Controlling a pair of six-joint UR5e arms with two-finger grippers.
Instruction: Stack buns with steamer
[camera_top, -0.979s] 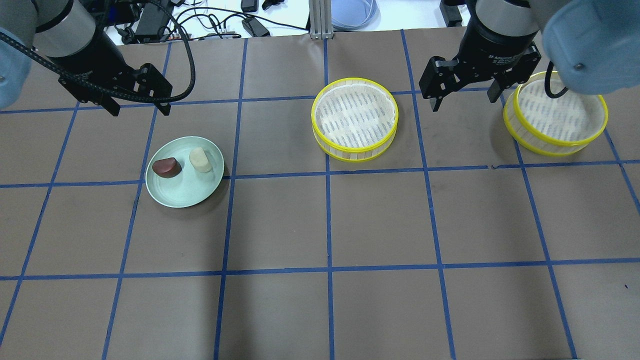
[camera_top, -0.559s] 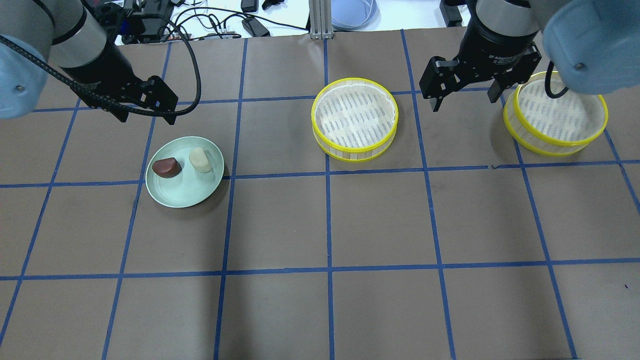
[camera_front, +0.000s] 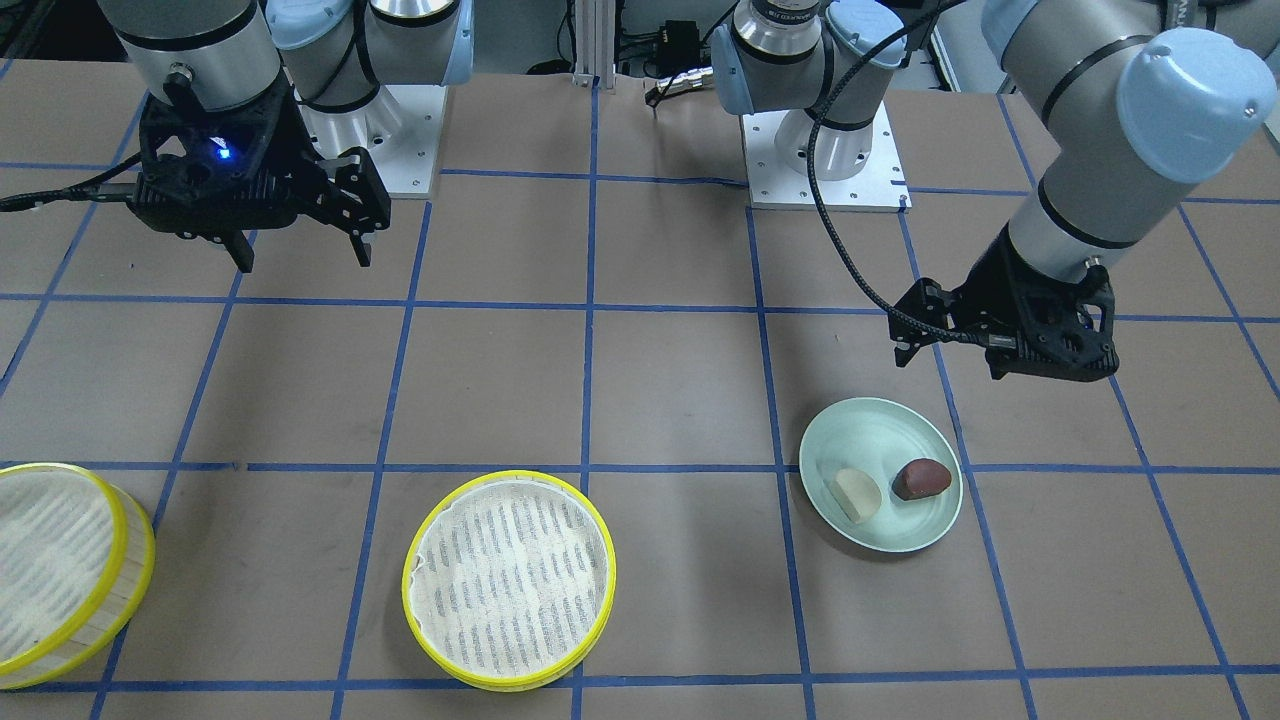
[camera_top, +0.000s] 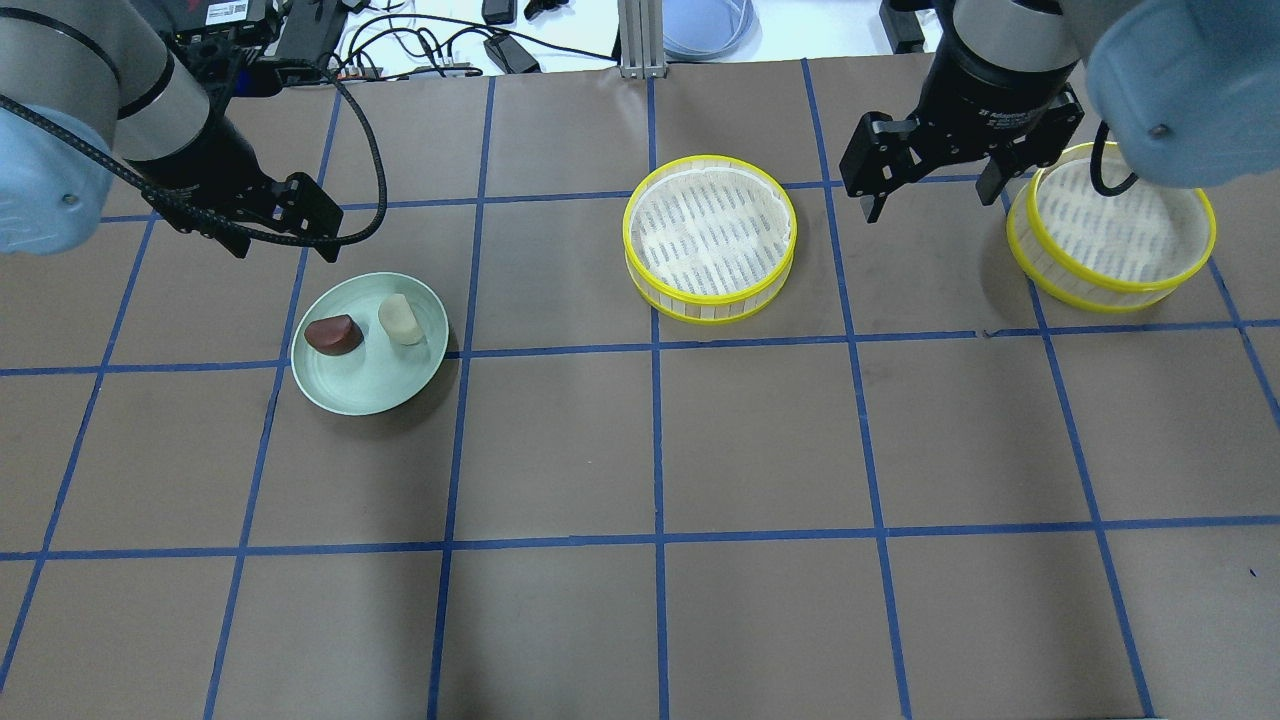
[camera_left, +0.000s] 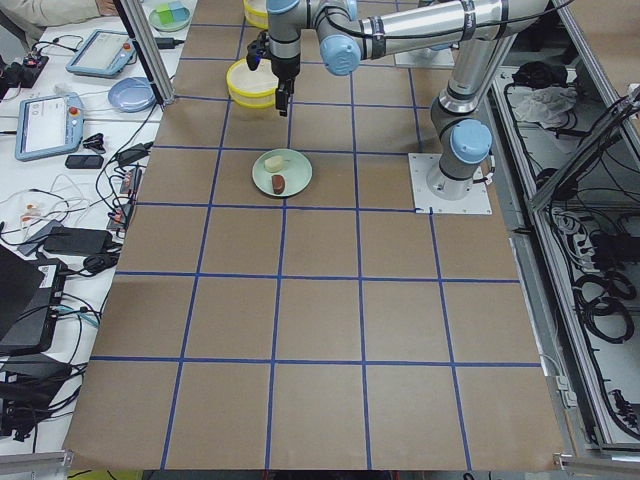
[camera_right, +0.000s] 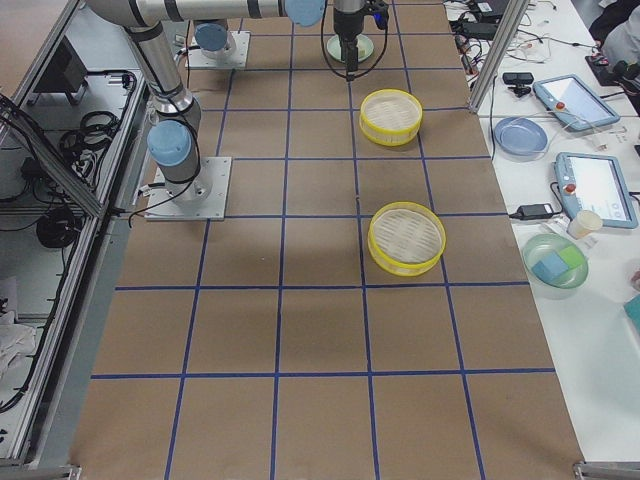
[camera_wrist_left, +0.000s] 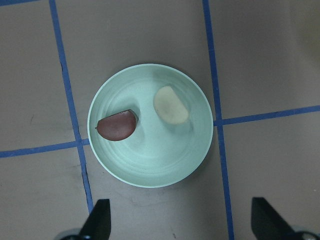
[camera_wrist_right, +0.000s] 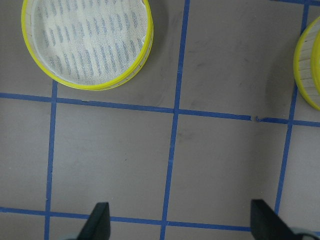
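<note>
A cream-beige bun (camera_top: 401, 320) and a dark reddish-brown bun (camera_top: 333, 335) lie side by side on a pale green plate (camera_top: 370, 385). They also show in the left wrist view, the cream bun (camera_wrist_left: 171, 104) and the brown bun (camera_wrist_left: 117, 125). One yellow-rimmed steamer tray (camera_top: 710, 230) stands at centre back, empty. The other steamer tray (camera_top: 1120, 225) stands at far right, empty. My left gripper (camera_top: 283, 238) is open and empty, above the table just behind the plate. My right gripper (camera_top: 935, 205) is open and empty, raised between the two trays.
Cables, power bricks and a blue plate (camera_top: 705, 25) lie on the white bench beyond the table's far edge, beside an aluminium post (camera_top: 632, 40). The arm bases (camera_front: 825, 150) stand on the robot's side. Blue tape lines grid the brown table.
My left gripper has come down and closer to the plate, still open. The right arm, buns and trays have not moved.
</note>
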